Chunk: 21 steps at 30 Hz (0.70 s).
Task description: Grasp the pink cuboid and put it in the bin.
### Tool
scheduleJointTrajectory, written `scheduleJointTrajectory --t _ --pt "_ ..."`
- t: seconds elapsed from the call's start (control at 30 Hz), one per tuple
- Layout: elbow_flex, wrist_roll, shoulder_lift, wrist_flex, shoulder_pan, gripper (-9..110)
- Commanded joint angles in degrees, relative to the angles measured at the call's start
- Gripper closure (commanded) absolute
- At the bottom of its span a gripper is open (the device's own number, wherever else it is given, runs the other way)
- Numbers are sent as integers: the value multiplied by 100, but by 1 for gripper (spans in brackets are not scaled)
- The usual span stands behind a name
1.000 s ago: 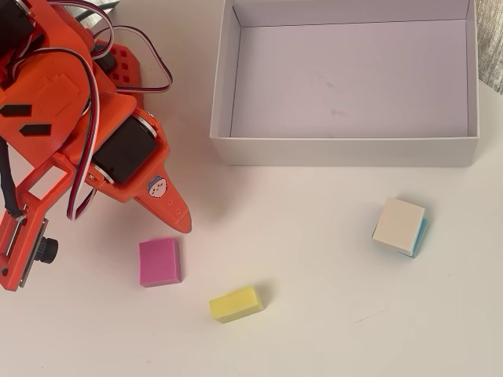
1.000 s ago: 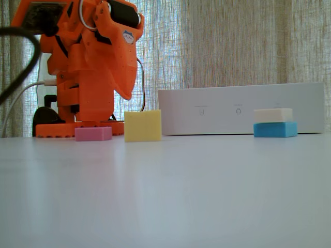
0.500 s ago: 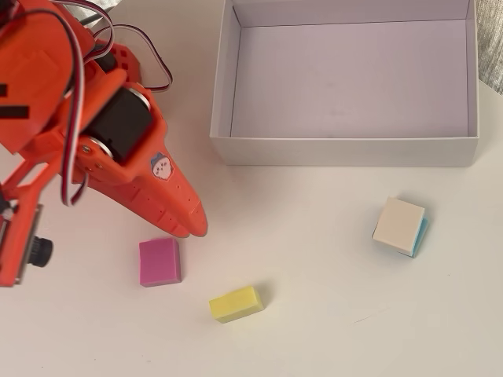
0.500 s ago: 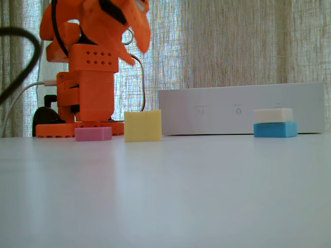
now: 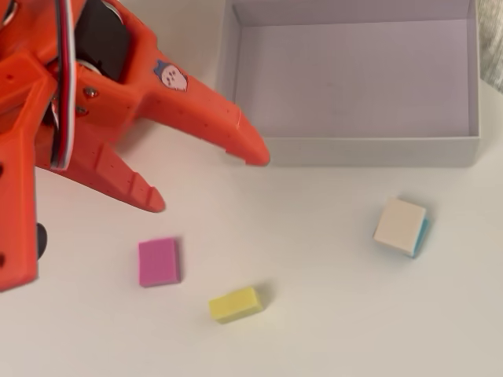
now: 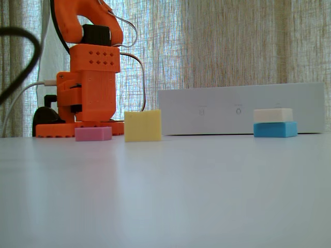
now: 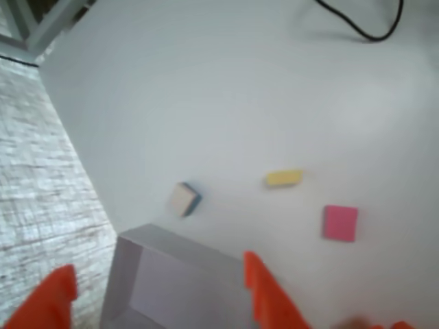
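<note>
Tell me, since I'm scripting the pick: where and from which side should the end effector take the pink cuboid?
Come from straight above. The pink cuboid lies flat on the table, low in the fixed view, so side approaches leave little to grip. Close the open end effector across its two longer edges, the narrower span. The yellow block sits apart, probably leaving finger room.

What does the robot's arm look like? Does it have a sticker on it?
The arm is bright orange plastic with rows of tiny holes and black motor blocks. Its gripper has two pointed orange fingers like a beak. Yes, there is a small cartoon sticker on one finger, and red, white, blue and black wires run along the arm.
</note>
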Motion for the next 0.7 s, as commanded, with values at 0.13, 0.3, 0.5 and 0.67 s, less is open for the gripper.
scheduleJointTrajectory --t 0.13,0.3,0.5,0.67 --pt "-325 -624 -712 202 246 62" --pt "325 -633 -1125 202 527 64" --pt "1793 -677 -1160 185 738 69" --pt "2206 -826 -1327 97 932 62"
